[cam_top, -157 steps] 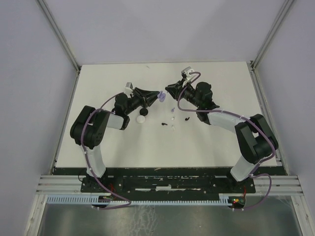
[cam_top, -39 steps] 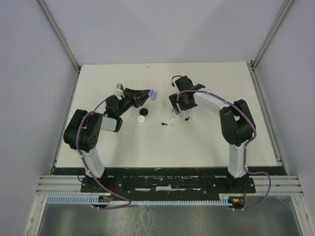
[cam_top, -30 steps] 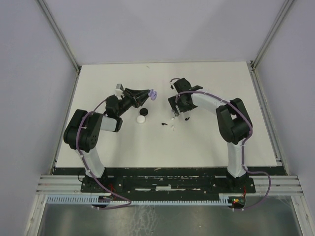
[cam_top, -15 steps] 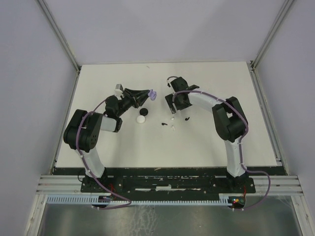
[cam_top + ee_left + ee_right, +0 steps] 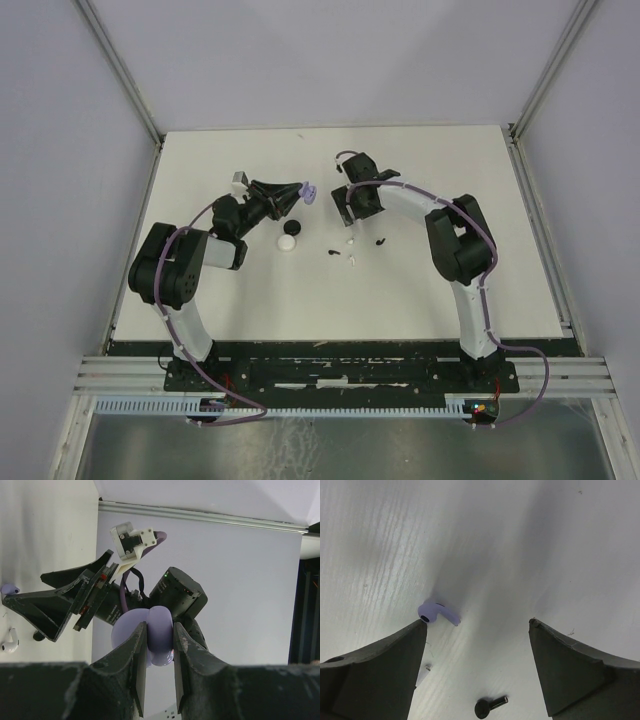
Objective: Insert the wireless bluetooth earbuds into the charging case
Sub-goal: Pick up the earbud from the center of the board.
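My left gripper [image 5: 156, 647] is shut on the lilac charging case [image 5: 152, 635], holding it open in the air at the table's middle [image 5: 309, 191]. The right gripper [image 5: 477, 622] is open, pointing down just above the table. A lilac earbud [image 5: 437, 613] lies by the tip of its left finger. A black earbud [image 5: 490, 706] lies nearer the camera between the fingers, and a white earbud [image 5: 422, 672] peeks out beside the left finger. In the top view my right gripper [image 5: 350, 212] hangs over the scattered earbuds [image 5: 351, 243], right of the case.
A white puck [image 5: 288, 241] and a black puck [image 5: 291, 228] sit below the left gripper. More small earbuds [image 5: 333, 251] lie in front of the right gripper. The white table [image 5: 250, 300] is walled on three sides.
The right arm has come down toward the table, turning its gripper downward and opening it, slightly farther from the held case. The left arm and the case have moved slightly left.
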Robot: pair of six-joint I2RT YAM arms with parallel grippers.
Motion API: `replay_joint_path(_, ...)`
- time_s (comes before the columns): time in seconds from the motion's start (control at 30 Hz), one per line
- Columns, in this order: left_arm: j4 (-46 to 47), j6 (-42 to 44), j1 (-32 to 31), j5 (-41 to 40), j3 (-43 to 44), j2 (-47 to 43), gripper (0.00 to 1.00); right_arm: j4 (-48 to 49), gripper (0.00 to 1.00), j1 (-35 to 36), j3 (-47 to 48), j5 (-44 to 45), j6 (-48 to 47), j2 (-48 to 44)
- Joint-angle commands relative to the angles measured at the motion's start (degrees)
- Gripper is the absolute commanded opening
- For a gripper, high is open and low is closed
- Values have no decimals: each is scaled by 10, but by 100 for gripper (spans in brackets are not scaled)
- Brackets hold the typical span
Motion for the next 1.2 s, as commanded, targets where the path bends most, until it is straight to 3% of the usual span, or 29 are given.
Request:
replay_joint_path(0.0, 35, 9, 5, 10, 0, 0, 3, 15, 91, 2, 38, 20, 3, 15)
replay_joint_path(0.6, 35, 7, 7, 13, 8, 7, 3, -10, 89, -3, 77, 25, 22, 38)
replay_joint_path(1.17, 29, 9, 6, 13, 9, 1, 3, -25, 67, -2, 94, -37, 45, 49)
